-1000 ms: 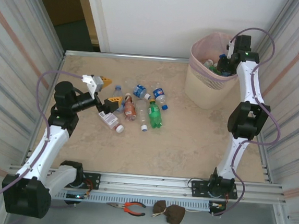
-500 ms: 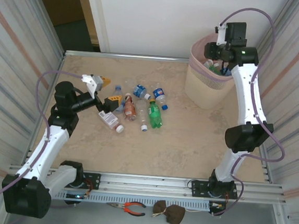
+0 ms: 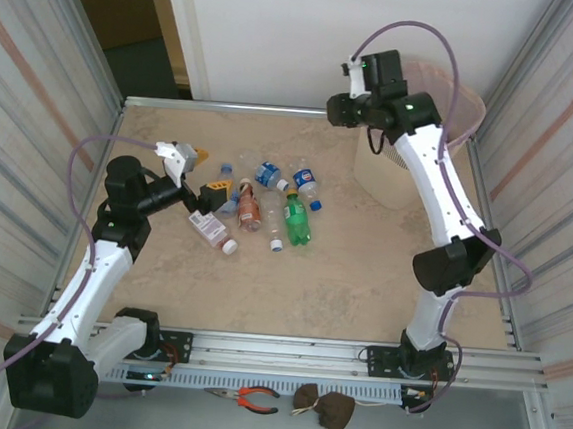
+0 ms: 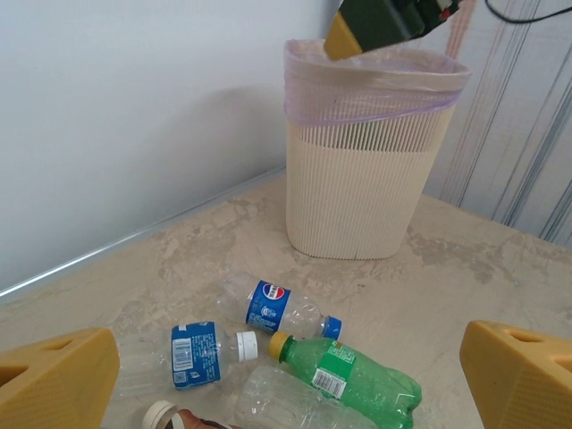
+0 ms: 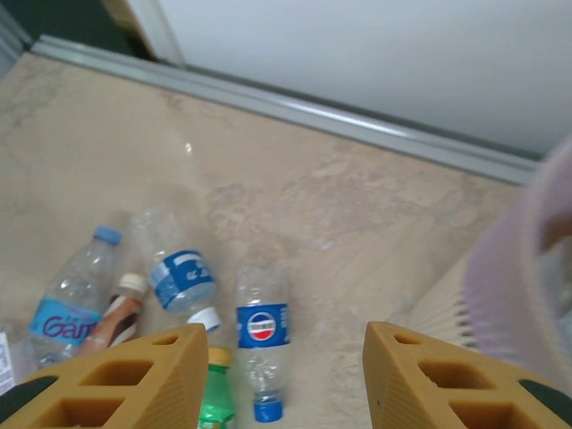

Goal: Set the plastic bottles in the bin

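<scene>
A: Beige, marbled worktop (image 3: 362,271) between ribbed metal walls, white panel at the back. Whereabouts of the small plastic bottles (image 3: 262,202)?

B: Lying in a loose cluster left of centre, well apart from the pale, tapered, ribbed plastic bin (image 4: 366,197) with a lilac liner, over in the far right corner.

A: Looks?

B: Thin-walled, all on their sides, touching or overlapping in places. Mostly clear with blue labels. One green bottle (image 4: 353,380) with a yellowish cap, one orange-brown bottle (image 3: 250,209), one clear logo bottle (image 4: 277,306) with a round red, white and blue badge and a blue cap.

A: Grippers?

B: Left gripper (image 3: 213,169) spread wide and empty, poised at the cluster's left edge. Right gripper (image 5: 281,380) parted too, nothing in the gap, up beside the bin's rim and facing back toward the bottles.

A: Step in hand, then?

B: Most likely picking the next bottle. Best to single out one at the cluster's edge, such as the logo bottle. Straddle the body crosswise, never lengthwise. Close gently, given plastic likely to buckle, roll or squirt away. Lift clear of the neighbours before swinging across. Release only once over the bin's mouth, and keep both arms well apart near the cluster.
</scene>
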`<state>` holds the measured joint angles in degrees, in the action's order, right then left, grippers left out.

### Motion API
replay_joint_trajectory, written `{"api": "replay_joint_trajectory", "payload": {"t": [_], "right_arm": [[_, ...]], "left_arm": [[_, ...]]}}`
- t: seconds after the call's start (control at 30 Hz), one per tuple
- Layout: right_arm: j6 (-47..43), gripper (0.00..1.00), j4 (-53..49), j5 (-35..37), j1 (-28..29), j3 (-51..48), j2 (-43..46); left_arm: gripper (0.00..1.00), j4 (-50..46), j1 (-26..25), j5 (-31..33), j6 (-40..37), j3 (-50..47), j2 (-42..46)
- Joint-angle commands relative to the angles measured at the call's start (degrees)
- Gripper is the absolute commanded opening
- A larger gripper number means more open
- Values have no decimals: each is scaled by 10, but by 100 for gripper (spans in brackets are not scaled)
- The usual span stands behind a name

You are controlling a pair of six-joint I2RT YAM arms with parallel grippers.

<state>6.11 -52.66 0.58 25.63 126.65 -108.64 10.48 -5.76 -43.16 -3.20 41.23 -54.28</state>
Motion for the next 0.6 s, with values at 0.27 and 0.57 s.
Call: {"api": "replay_joint_trajectory", "payload": {"t": [0.27,0.57], "right_arm": [[44,51,22,3,62,4,-121],[49,60,39,22,68,15,-208]], "left_arm": [[99,-5,-4,11,-11,7,15],[99,-4,-4,8,-9,6,14]]}}
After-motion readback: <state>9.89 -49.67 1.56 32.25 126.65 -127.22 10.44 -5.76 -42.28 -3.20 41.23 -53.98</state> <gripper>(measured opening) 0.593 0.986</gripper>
